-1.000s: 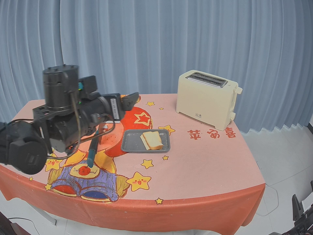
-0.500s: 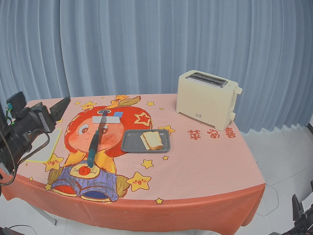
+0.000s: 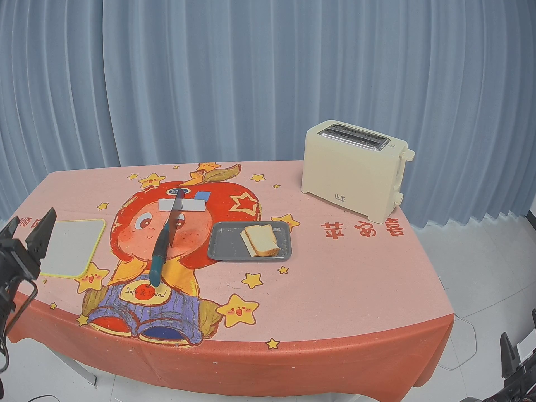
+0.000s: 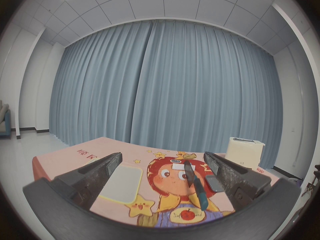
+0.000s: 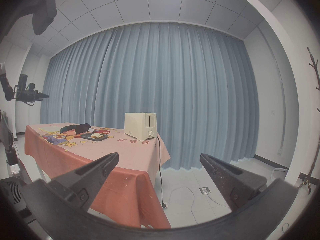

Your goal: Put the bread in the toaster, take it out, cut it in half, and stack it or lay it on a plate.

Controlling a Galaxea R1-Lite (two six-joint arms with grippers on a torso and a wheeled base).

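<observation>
The left gripper hangs with its jaws spread and nothing between them, well apart from the tray, out over the table's end on the robot's left. The right gripper is likewise released and empty, low and well clear of the table, on the far side of the tray from the left one.

The bread lies on the tray as two pieces, one leaning over the other. Going by that, the cutting and the laying out look done, and the toaster, standing beyond the tray to the robot's right, has empty slots. Whether the bread is toasted I cannot tell. Little seems left, unless the pieces want squaring up.

The knife lies just beside the tray on the robot's left, its blade propped on a small white rest. Farther out that way lies the cutting board, bare. Nothing stands between either gripper and the tray; the board and the knife are all the left arm would have to pass over.
</observation>
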